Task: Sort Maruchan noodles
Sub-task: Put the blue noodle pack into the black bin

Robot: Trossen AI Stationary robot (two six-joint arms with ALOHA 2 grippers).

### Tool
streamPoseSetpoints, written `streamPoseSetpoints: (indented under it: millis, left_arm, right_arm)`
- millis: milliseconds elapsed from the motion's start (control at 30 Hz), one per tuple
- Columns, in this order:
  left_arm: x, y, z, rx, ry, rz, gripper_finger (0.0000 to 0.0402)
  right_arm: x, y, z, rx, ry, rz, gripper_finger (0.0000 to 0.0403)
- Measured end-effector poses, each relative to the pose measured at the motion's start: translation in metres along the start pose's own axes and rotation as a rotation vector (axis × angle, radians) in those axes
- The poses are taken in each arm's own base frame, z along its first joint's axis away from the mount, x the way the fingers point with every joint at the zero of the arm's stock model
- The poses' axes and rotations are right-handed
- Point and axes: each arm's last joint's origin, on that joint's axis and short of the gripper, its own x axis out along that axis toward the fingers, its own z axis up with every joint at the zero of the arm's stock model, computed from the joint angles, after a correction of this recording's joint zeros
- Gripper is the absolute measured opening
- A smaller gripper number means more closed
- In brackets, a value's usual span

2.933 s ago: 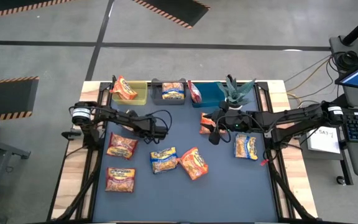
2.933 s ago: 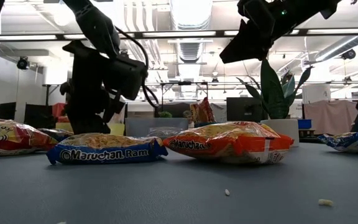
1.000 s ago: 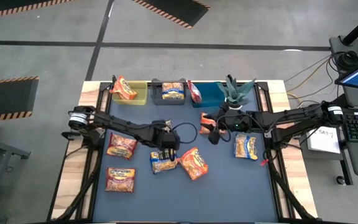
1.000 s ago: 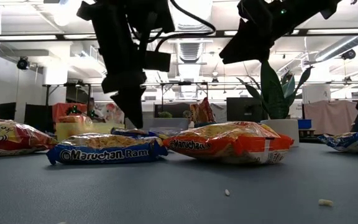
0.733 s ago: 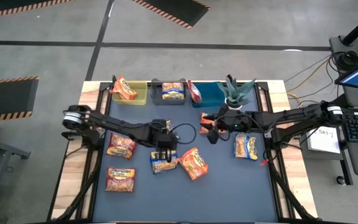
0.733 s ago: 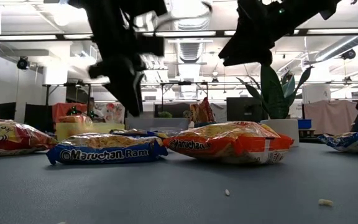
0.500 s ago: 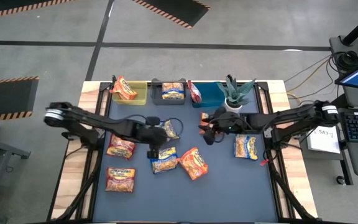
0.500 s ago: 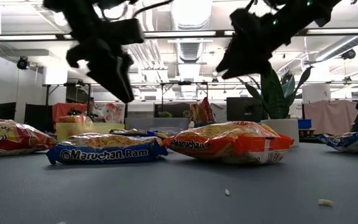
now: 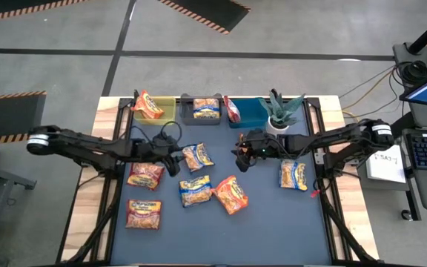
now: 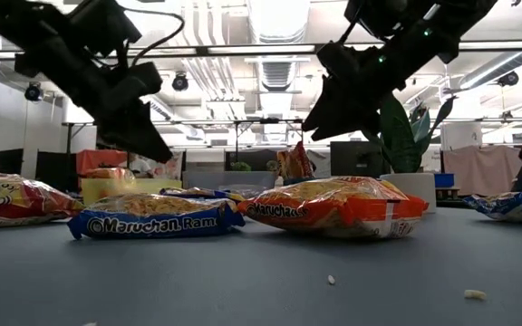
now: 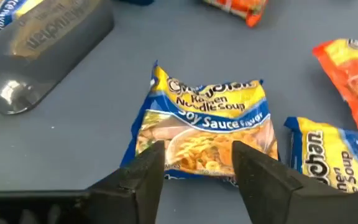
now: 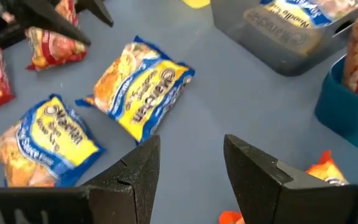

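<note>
Ten or so Maruchan noodle packets are spread over the blue bench (image 9: pixel 273 230) and the three bins along its upper edge. In the high view a yellow-and-blue soy sauce packet (image 9: pixel 197 156) lies flat near the middle, just below the grey bin (image 9: pixel 186 117), with the left gripper (image 9: pixel 172 165) just to its left — its jaws stand apart and hold nothing, and the left wrist view shows that packet (image 11: pixel 204 132) lying free beyond the dark fingers (image 11: pixel 146 171). Another yellow-and-blue packet (image 9: pixel 196 190) sits lower centre, touching an orange packet (image 9: pixel 230 194) on its right. Two red packets (image 9: pixel 145 175) lie at the left, one below the other. A further yellow-and-blue packet (image 9: pixel 293 175) rests at the right.

One orange packet (image 9: pixel 147 105) leans in the yellow-green bin (image 9: pixel 167 117), a yellow-and-blue one (image 9: pixel 207 108) fills the grey bin, and a red one (image 9: pixel 231 110) stands in the blue bin (image 9: pixel 252 119), beside a potted plant (image 9: pixel 282 109).

Right of centre, the right gripper (image 9: pixel 240 159) hovers with jaws parted and empty — an orange packet (image 12: pixel 331 174) lies just beneath it.
</note>
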Motion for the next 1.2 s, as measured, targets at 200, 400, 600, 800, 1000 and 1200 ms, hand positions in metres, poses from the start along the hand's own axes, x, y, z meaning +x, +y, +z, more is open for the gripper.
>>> streamPoseSetpoints:
  millis: [200, 400, 600, 800, 1000, 1200]
  left_arm:
    - [0.007, 0.005, -0.013, -0.032, -0.156, -0.009, 0.0226]
    - [0.017, 0.011, -0.029, -0.059, -0.234, 0.094, 0.0252]
    - [0.03, 0.01, -0.036, -0.061, -0.218, 0.1, 0.0251]
    - [0.045, 0.008, -0.044, -0.059, -0.204, 0.104, 0.0251]
    - [0.057, 0.007, -0.05, -0.088, -0.219, 0.097, 0.0251]
    - [0.066, 0.006, -0.056, -0.125, -0.234, 0.089, 0.0247]
  right_arm:
    - [-0.004, -0.001, 0.005, -0.018, -0.027, 0.006, 0.0166]
    - [-0.004, -0.001, 0.005, -0.033, -0.03, 0.006, 0.0166]
    - [-0.004, -0.001, 0.005, -0.046, -0.031, 0.007, 0.0166]
    - [-0.004, 0.0, 0.006, -0.052, -0.041, 0.011, 0.0166]
    - [-0.004, -0.001, 0.006, -0.053, -0.038, 0.01, 0.0166]
    - [-0.003, -0.001, 0.005, -0.054, -0.036, 0.009, 0.0166]
